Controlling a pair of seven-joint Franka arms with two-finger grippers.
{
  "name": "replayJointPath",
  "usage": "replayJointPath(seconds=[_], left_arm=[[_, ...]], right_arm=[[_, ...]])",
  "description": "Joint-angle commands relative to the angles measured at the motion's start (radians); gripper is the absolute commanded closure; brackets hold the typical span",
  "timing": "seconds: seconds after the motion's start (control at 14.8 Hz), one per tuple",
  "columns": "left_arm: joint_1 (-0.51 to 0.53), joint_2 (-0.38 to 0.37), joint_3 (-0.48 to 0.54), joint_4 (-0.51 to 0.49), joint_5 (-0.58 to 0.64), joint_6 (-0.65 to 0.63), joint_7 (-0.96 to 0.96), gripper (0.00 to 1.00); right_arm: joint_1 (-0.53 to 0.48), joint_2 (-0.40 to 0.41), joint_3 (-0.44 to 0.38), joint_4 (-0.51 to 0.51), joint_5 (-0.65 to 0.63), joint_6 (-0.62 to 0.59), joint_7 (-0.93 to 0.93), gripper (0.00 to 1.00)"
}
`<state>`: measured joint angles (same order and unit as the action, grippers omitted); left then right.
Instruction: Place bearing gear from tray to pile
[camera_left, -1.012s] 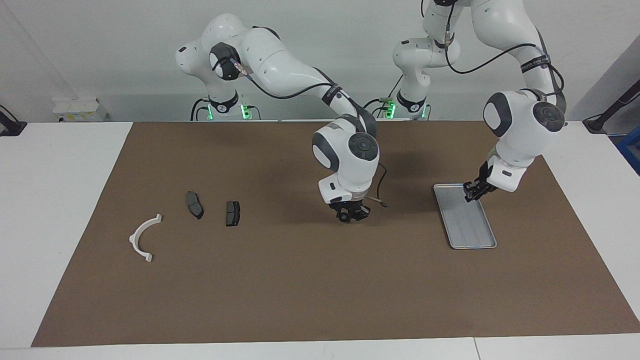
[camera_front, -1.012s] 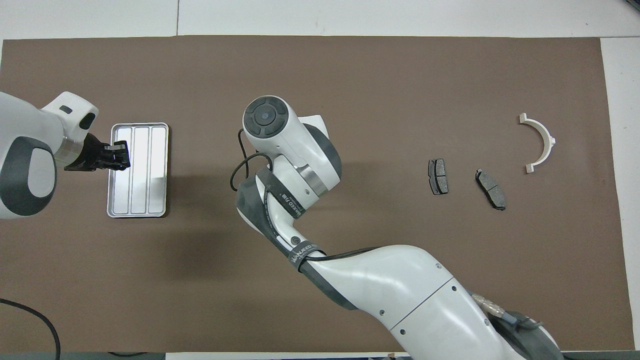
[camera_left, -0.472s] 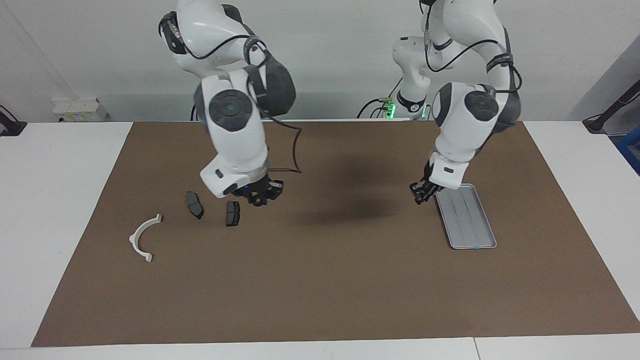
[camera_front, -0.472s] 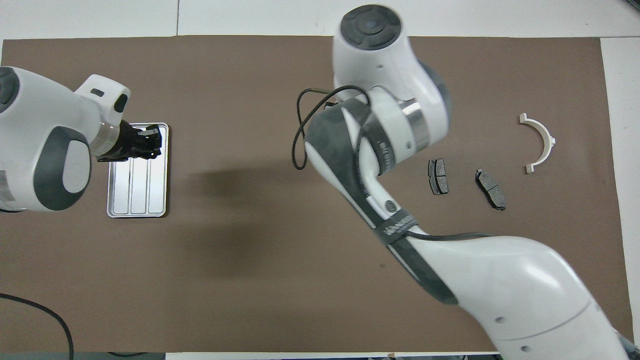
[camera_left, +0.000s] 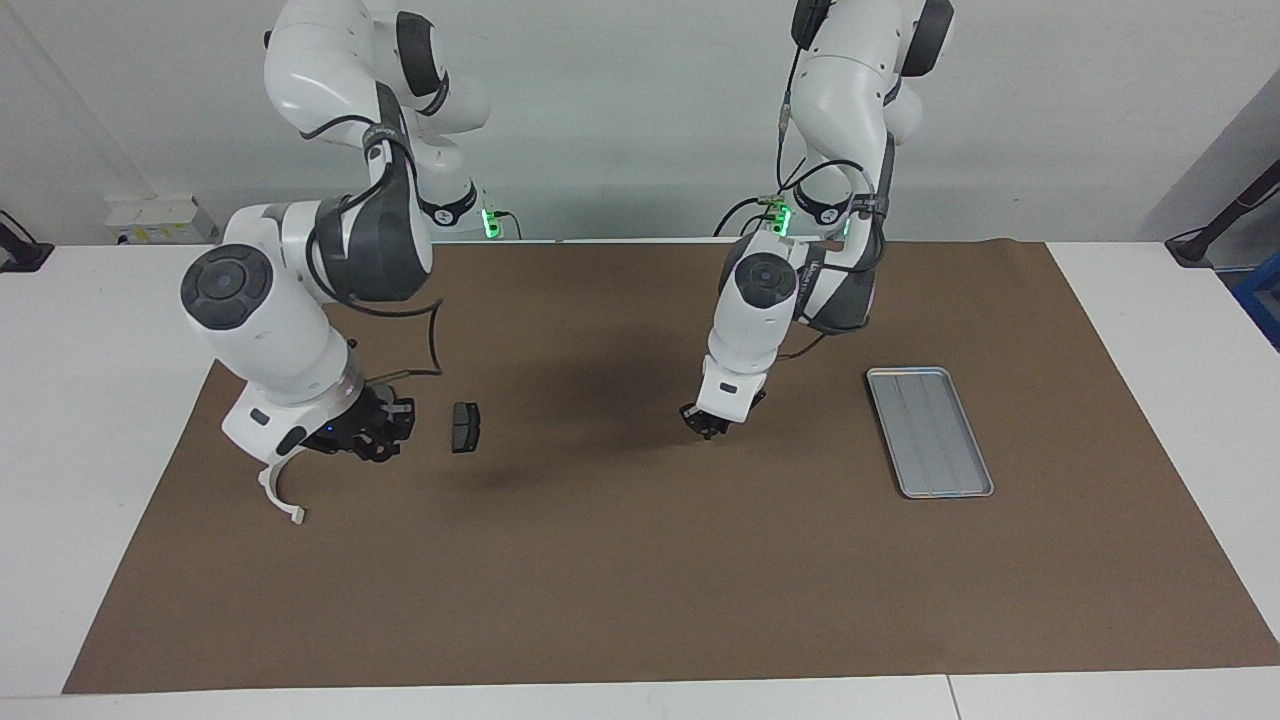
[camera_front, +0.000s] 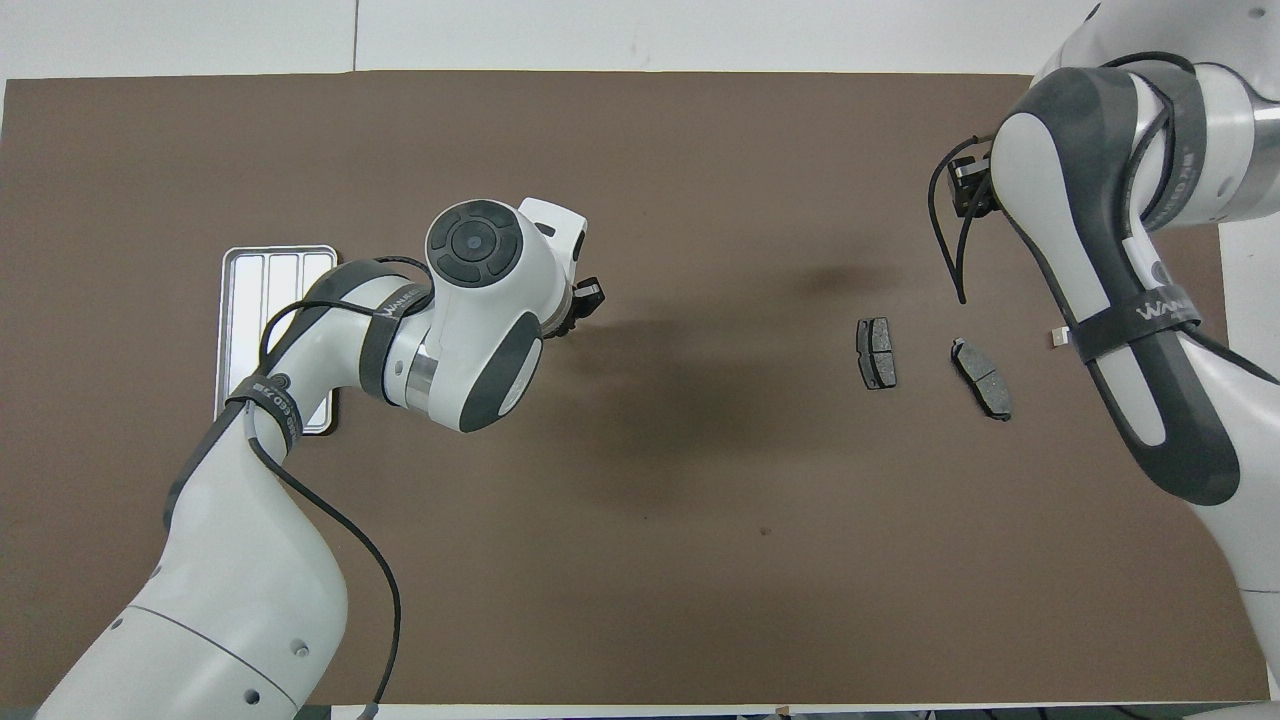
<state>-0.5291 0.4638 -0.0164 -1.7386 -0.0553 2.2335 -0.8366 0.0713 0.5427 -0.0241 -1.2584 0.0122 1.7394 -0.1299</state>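
The silver tray (camera_left: 930, 432) (camera_front: 262, 290) lies toward the left arm's end of the mat, with nothing in it. The pile lies toward the right arm's end: one dark brake pad (camera_left: 465, 427) (camera_front: 876, 352), a second brake pad (camera_front: 981, 377) hidden in the facing view, and a white bracket (camera_left: 281, 491). My right gripper (camera_left: 378, 438) hangs high over the pile between bracket and pad, shut on a small dark round part, the bearing gear (camera_left: 381, 449). My left gripper (camera_left: 712, 426) (camera_front: 584, 303) is shut on something small over the mat's middle.
The brown mat (camera_left: 640, 580) covers most of the white table. From above, the right arm's links cover most of the bracket and the right hand. The left arm's elbow overlaps the tray's near corner in the overhead view.
The right arm has swung from the mat's middle to the pile, carrying the dark part. The left gripper has left the tray and moved to the mat's middle.
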Motion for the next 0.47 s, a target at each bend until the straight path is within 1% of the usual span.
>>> replayJointPath(seconds=[0.0, 0.07, 0.13, 0.2, 0.27, 0.34, 0.4], left_arm=[[-0.011, -0.028, 0.015, -0.065, 0.015, 0.041, -0.012, 0.86], [-0.012, -0.033, 0.015, -0.099, 0.015, 0.082, -0.013, 0.86], [-0.020, -0.039, 0.015, -0.114, 0.015, 0.098, -0.013, 0.86], [-0.022, -0.040, 0.015, -0.116, 0.015, 0.097, -0.016, 0.83], [-0.020, -0.040, 0.015, -0.114, 0.015, 0.097, -0.016, 0.65], [-0.020, -0.040, 0.018, -0.108, 0.014, 0.089, -0.028, 0.10], [-0.016, -0.040, 0.024, -0.096, 0.014, 0.074, -0.039, 0.00]], right_arm=[[-0.002, -0.105, 0.015, -0.298, -0.021, 0.234, -0.016, 1.00], [-0.005, -0.102, 0.013, -0.344, -0.021, 0.306, -0.016, 1.00], [-0.014, -0.087, 0.013, -0.363, -0.021, 0.349, -0.016, 1.00], [-0.018, -0.067, 0.013, -0.371, -0.021, 0.386, -0.016, 1.00], [-0.022, -0.044, 0.013, -0.372, -0.021, 0.417, -0.017, 1.00], [-0.033, -0.024, 0.015, -0.372, -0.021, 0.443, -0.034, 1.00], [-0.037, -0.009, 0.013, -0.372, -0.021, 0.472, -0.046, 1.00]])
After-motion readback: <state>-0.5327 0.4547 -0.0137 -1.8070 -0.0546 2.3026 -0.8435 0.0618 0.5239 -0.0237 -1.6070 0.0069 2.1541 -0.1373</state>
